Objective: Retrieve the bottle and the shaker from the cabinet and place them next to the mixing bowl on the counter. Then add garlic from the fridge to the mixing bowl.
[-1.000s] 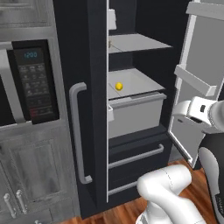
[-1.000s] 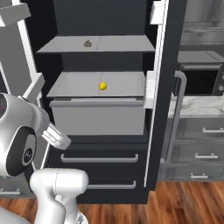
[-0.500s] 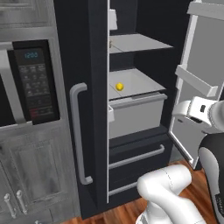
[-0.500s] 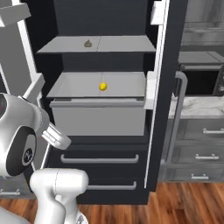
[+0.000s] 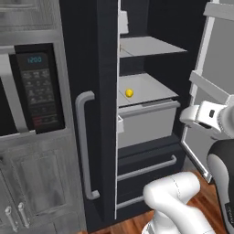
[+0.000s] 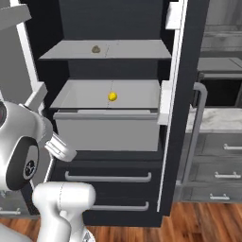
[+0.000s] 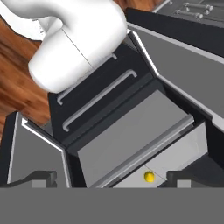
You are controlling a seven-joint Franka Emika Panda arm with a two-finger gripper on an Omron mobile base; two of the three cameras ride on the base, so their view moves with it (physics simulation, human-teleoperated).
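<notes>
The black fridge (image 6: 184, 118) stands open in front of me, its right door (image 5: 103, 91) swung toward the camera. The garlic (image 6: 96, 48), a small pale tan lump, lies on the upper grey shelf. My gripper (image 7: 113, 180) is open and empty, its dark fingertips (image 7: 41, 177) spread wide. It looks down at the grey bin and the two lower drawers (image 7: 94, 103) from in front of the fridge. A strip of the marble counter (image 6: 215, 118) shows to the right of the fridge. The bottle, the shaker and the mixing bowl are out of view.
A small yellow fruit (image 6: 112, 96) sits on the lower shelf above the grey bin (image 6: 106, 130). The other fridge door with white racks (image 5: 215, 68) hangs open at the side. A microwave (image 5: 32, 91) is built in beside the fridge. Grey drawers (image 6: 222, 163) lie under the counter.
</notes>
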